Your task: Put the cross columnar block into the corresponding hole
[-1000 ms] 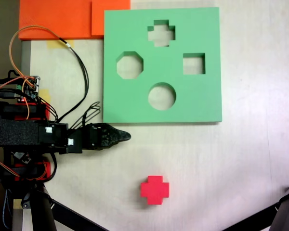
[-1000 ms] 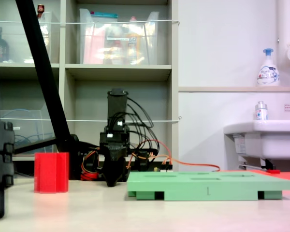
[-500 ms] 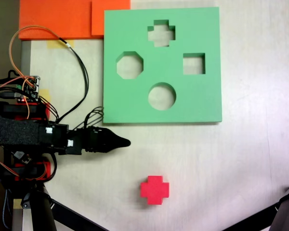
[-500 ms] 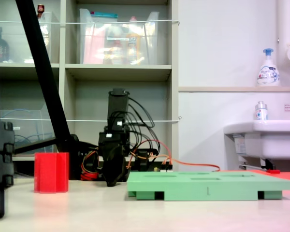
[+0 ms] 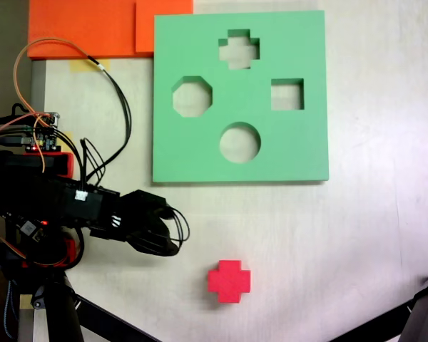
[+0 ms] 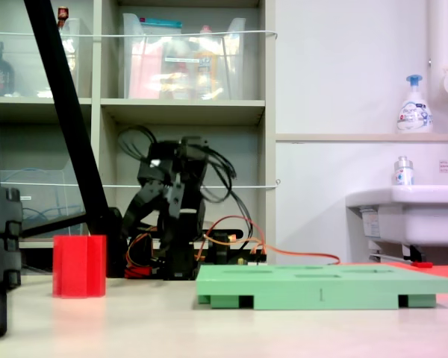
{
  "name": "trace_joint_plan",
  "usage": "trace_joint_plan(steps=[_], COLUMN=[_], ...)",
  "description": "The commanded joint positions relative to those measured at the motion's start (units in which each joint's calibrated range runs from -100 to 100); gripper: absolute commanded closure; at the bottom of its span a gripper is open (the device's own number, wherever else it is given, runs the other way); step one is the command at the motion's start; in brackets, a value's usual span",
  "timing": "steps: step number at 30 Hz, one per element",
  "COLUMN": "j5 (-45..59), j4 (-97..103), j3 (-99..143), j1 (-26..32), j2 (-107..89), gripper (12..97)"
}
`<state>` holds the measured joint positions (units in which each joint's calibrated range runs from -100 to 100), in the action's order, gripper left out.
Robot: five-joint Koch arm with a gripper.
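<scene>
While the small red foam cross-shaped block stands untouched on the pale tabletop, well apart from the green foam board's plus-shaped cutout, the black pincer hovers left of it; whether its jaws are parted I cannot tell; a skewed approach could topple the block.

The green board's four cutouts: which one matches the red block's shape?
The plus-shaped cutout, nearest the green board's top edge in the fixed view from above; the others are octagonal, square and round.

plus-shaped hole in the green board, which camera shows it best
The fixed view looking down shows the plus-shaped hole best: its full outline is clear near the green board's far edge. The low fixed view shows the board edge-on, its holes appearing merely as thin dark slits.
</scene>
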<state>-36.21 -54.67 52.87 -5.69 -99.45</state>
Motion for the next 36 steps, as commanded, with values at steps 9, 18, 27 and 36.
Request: trace_joint_plan(steps=[9, 18, 27, 36], j5=[-2.6, -1.5, -1.4, -1.4], j4=[-23.7, -25.1, -31.2, -31.7], j3=[-25.3, -37.2, -60.3, -69.6], j1=[2.3, -1.5, -4.0, -4.6], j2=[3.5, 23.5, 59.4, 79.6], gripper=[70.3, 49.0, 30.5, 27.4])
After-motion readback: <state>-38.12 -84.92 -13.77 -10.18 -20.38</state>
